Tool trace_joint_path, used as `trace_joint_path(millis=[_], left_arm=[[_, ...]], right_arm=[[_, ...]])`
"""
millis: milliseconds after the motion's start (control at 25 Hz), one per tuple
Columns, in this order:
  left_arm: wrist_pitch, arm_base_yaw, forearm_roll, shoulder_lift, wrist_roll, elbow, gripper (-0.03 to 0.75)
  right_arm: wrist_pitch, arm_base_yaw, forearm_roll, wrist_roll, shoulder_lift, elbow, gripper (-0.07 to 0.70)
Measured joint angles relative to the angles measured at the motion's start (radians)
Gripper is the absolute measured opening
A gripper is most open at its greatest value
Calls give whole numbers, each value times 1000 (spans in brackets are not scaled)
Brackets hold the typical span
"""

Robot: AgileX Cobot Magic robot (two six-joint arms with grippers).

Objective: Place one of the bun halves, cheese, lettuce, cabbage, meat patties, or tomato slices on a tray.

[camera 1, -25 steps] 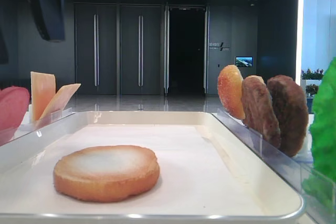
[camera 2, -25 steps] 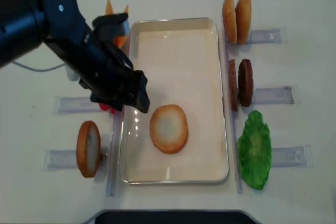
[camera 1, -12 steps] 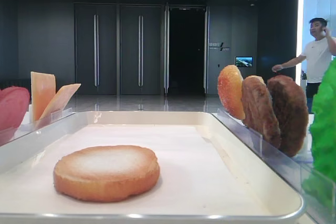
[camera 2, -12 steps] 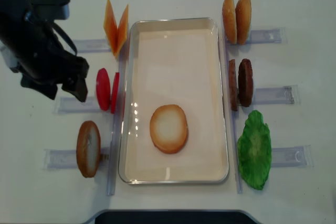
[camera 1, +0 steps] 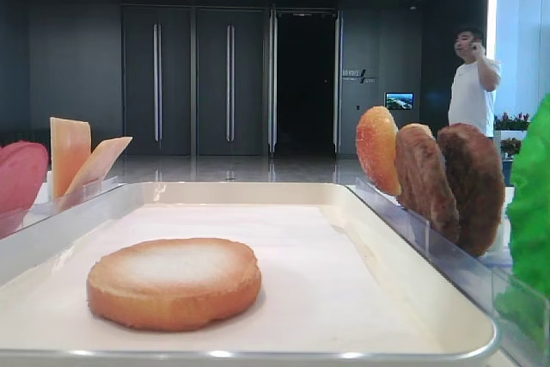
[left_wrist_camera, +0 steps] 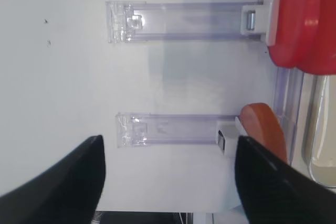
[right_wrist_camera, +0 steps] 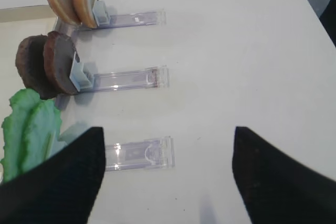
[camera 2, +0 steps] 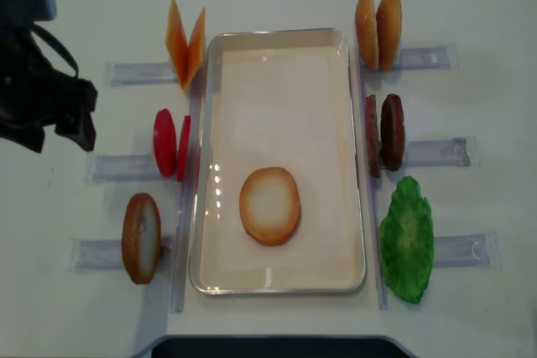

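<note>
Golden-brown bun half point(camera 1: 174, 283) lying flat on the cream tray point(camera 1: 412, 290), patties point(camera 1: 447, 185) upright at right. Right wrist: black fingers point(right_wrist_camera: 58, 182) spread wide above bare table, gripping nothing. Left wrist: fingers point(left_wrist_camera: 58, 182) likewise wide apart, empty, near tomato slices point(left_wrist_camera: 304, 24). Overhead: left gripper point(camera 2: 59, 127) left of tray.

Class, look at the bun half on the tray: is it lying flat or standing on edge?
Lying flat: the bun half rests pale face up on the tray.
</note>
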Motion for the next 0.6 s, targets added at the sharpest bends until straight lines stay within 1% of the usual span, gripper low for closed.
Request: trace_joint_path(millis=[80, 240, 400, 600], left_arm=[[0, 0, 0, -29, 0, 36, 584], [0, 0, 2, -138, 0, 165, 584], [2, 0, 4, -297, 0, 295, 584], [8, 0, 4, -527, 0, 392, 579]], right_arm=[[0, 0, 0, 0, 0, 0, 514], [0, 0, 0, 0, 0, 0, 514], [0, 0, 0, 0, 0, 0, 514], [0, 0, 0, 0, 0, 0, 514]])
